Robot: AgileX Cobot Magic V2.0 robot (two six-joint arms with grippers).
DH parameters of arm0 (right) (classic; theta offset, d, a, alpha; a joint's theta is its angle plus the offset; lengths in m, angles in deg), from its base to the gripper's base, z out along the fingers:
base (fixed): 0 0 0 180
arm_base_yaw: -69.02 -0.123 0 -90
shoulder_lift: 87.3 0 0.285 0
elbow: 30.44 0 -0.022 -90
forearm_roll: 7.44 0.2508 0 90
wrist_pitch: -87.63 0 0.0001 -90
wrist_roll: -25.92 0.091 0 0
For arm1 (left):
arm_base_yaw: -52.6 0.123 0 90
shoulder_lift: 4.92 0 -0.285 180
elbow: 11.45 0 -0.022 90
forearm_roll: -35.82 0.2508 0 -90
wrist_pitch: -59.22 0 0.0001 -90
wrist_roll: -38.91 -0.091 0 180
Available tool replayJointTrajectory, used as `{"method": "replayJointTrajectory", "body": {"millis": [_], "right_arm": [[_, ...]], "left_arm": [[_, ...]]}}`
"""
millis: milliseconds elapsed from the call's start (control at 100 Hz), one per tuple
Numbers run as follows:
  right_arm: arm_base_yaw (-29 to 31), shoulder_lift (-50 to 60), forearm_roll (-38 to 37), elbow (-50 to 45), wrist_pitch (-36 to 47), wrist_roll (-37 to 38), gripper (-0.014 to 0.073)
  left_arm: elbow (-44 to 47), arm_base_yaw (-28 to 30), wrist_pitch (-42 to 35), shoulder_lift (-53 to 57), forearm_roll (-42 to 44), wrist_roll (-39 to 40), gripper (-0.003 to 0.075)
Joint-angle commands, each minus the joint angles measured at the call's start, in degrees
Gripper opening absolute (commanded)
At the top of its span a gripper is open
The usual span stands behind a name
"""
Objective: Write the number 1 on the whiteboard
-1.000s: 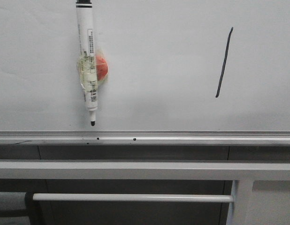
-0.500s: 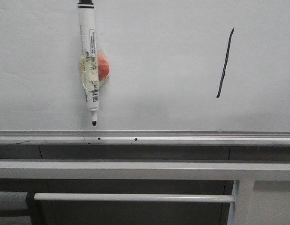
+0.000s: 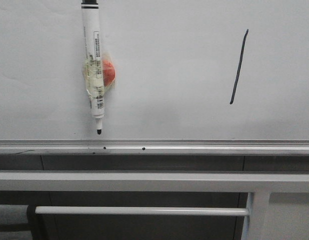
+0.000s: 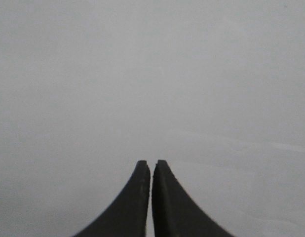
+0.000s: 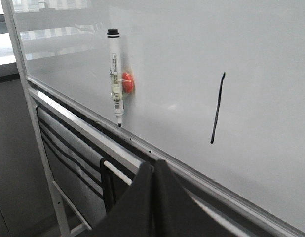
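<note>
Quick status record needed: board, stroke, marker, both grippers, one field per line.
whiteboard: upright, glossy, silver rail along its lower edge
number 1: single black stroke, slightly slanted, on the board's right part
marker pen: taped to an orange magnet on the board, uncapped tip down, left of the stroke
left gripper: shut, holding nothing, facing blank board
right gripper: shut, holding nothing, off the board
</note>
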Motion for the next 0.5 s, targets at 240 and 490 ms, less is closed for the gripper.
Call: {"method": "replayJointTrajectory", "body": {"millis": [240,490], "right_arm": [[0.28,-0.56,0.24,1.49,4.55,-0.32,-0.0043],[0.28,-0.56,0.24,1.49,4.55,-0.32,-0.0043]], "left_arm": [[-0.43,-2.2,4.38,-0.56,-1.4,-0.64,-0.002],[0.0,-2.31,4.2,-0.56,-1.14,-1.0,-0.002]]}}
